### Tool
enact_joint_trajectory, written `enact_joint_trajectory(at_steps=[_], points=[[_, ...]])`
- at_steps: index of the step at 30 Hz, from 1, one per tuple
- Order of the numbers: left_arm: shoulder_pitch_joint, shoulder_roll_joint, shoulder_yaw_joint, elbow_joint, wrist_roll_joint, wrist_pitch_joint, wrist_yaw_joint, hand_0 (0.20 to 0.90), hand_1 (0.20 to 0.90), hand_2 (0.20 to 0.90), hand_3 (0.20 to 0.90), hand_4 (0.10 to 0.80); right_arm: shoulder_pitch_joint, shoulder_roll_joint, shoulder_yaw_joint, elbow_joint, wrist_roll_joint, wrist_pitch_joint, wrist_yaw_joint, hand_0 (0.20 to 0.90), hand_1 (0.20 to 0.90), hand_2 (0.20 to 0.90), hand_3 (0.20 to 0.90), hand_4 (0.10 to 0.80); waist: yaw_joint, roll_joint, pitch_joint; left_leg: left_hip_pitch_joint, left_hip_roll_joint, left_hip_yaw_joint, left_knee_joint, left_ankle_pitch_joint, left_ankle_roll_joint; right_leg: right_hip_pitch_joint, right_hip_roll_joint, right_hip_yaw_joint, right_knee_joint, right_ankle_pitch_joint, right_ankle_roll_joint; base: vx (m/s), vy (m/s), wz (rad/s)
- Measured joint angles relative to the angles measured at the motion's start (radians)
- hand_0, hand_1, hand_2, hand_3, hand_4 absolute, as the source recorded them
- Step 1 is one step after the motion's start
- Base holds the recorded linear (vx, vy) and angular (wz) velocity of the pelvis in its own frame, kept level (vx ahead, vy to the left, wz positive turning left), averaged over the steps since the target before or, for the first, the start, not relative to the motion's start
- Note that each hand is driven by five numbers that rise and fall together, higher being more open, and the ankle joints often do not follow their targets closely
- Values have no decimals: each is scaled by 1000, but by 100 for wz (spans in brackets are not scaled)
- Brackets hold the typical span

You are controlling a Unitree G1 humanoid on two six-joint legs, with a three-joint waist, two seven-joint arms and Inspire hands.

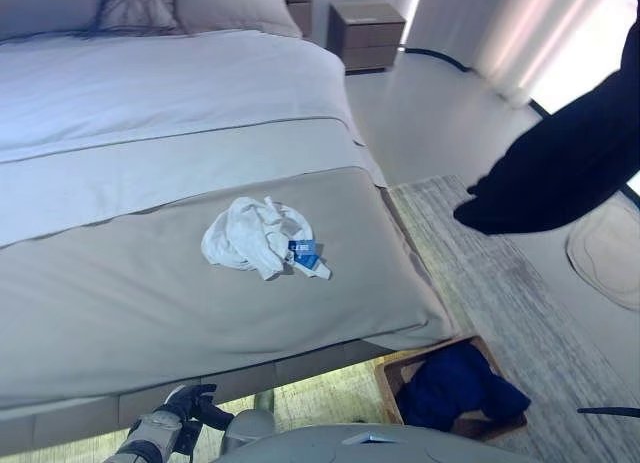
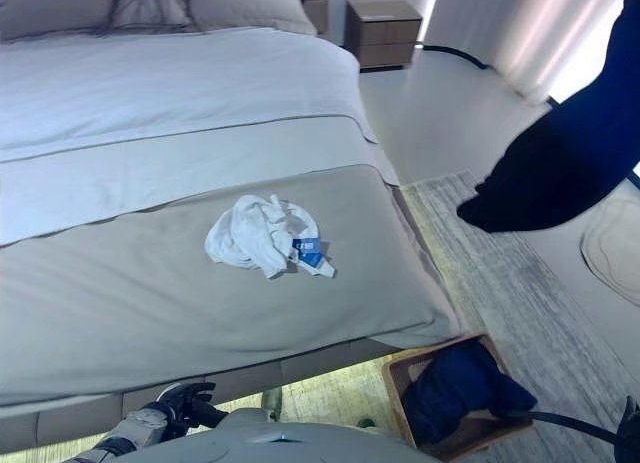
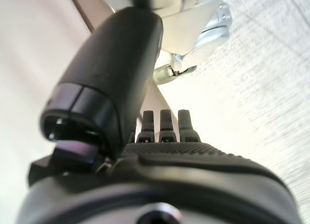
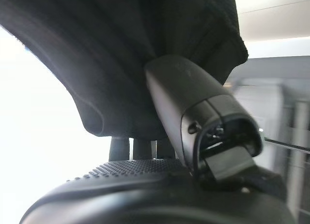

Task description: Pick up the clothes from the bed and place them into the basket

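Note:
A crumpled white garment [image 1: 262, 238] with a blue tag lies on the grey cover at the foot of the bed [image 1: 150, 283]. A black garment [image 1: 560, 163] hangs in the air at the right, above the rug and higher than the basket. In the right wrist view my right hand [image 4: 160, 185] is shut on this black cloth [image 4: 121, 64], the thumb pressed against it. A wooden basket [image 1: 385, 381] stands on the floor by the bed's near right corner, with dark blue clothes [image 1: 460, 383] in it. My left hand [image 1: 190, 403] hangs low by the bed's front edge, open and empty, fingers straight [image 3: 167, 125].
Pillows [image 1: 150, 5] lie at the head of the bed. A brown nightstand [image 1: 367, 33] stands at the back beside it. A striped rug [image 1: 520, 283] runs along the bed's right side, with a round pale mat [image 1: 610, 248] and curtains [image 1: 540, 33] beyond.

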Motion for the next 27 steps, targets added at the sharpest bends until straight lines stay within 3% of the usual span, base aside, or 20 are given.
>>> enact_joint_trajectory(at_steps=[8, 17, 21, 27], points=[[-17, -3, -17, -5, 21, 2, -30, 900, 900, 900, 900, 800, 390, 26, -176, -58, -67, -5, 188, 300, 300, 300, 200, 100, -78, 19, -15, 23, 27, 104, -4, -21, -3, -42, 17, 105, 0, 25, -4, -13, -93, -42], [-28, -5, -39, -52, 41, -13, -44, 900, 900, 900, 900, 800, 642, 144, -223, -95, -162, 0, 303, 300, 300, 300, 200, 100, -139, 78, -22, 10, 41, 186, -5, -33, -5, -107, 28, 190, 0, 52, 0, -94, -96, -31], [-66, -12, -57, -93, 38, -35, -40, 900, 900, 900, 900, 800, 657, 184, -231, -100, -172, 16, 305, 300, 300, 300, 200, 100, -145, 112, 27, -47, 38, 213, -1, -22, 0, -188, 27, 221, 11, 84, 9, -192, -48, -24], [-170, -19, -77, -114, 34, -62, -13, 900, 900, 900, 900, 800, 688, 284, -252, -110, -180, 33, 310, 300, 300, 300, 200, 100, -154, 144, 167, -122, 30, 231, 0, -6, 5, -295, 24, 244, 41, 105, 9, -174, -50, -14]])
